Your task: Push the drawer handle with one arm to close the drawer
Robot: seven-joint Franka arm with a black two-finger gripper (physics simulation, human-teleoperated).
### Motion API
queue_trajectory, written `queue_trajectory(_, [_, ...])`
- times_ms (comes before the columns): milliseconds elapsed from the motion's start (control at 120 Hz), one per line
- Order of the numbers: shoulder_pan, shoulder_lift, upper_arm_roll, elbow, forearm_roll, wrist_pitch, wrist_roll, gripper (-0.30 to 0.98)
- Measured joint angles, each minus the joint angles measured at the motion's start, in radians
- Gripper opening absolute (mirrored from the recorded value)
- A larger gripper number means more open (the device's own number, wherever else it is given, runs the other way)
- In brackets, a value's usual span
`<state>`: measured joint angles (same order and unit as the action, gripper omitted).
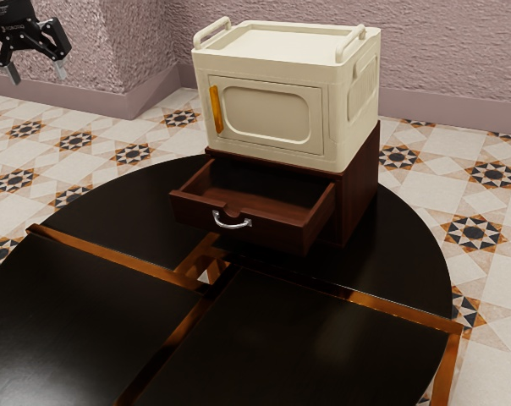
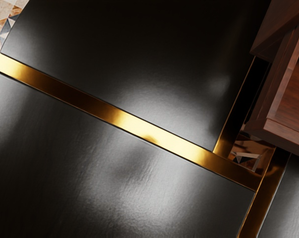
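At the exterior view's upper left, my black gripper (image 1: 37,71) hangs open, its two pale fingertips well apart with nothing between them. The dark red-brown drawer (image 1: 272,222) stands pulled out of its wooden cabinet (image 1: 357,190), with a curved silver handle (image 1: 232,225) on its front. A wide gap separates the gripper from the handle, which lies lower and toward the exterior view's right. In the wrist view, a corner of the drawer (image 2: 286,130) shows at the edge of the picture.
A cream box (image 1: 268,110) with an orange handle (image 1: 216,108) sits on top of the cabinet. Both stand on a round black table (image 1: 95,296) crossed by golden-brown strips (image 2: 149,134). Patterned floor tiles (image 1: 484,296) and textured walls (image 1: 458,59) lie beyond.
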<state>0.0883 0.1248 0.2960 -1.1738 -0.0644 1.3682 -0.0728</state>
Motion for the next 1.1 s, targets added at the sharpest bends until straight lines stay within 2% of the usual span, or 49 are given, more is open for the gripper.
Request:
queue_trajectory(392, [-0.001,-0.006,-0.002,0.002,0.0,-0.001,0.0,0.67])
queue_trajectory(517, [-0.039,-0.193,-0.024,0.074,0.011,-0.007,0.0,0.67])
queue_trajectory(675, [-0.073,-0.218,-0.028,0.046,0.013,-0.01,0.0,0.67])
queue_trajectory(725, [-0.106,-0.276,-0.041,-0.086,0.03,-0.014,-0.002,0.67])
queue_trajectory(775, [-0.139,-0.43,-0.09,-0.274,0.067,-0.009,-0.009,0.66])
queue_trajectory(858, [-0.121,-0.665,-0.136,-0.632,0.071,0.029,-0.019,0.66])
queue_trajectory(942, [-0.11,-0.844,-0.137,-0.999,0.075,0.105,-0.028,0.67])
queue_trajectory(1025, [-0.116,-0.936,-0.127,-1.256,0.079,0.16,-0.037,0.67])
queue_trajectory(1100, [-0.14,-0.937,-0.101,-1.363,0.093,0.203,-0.044,0.67])
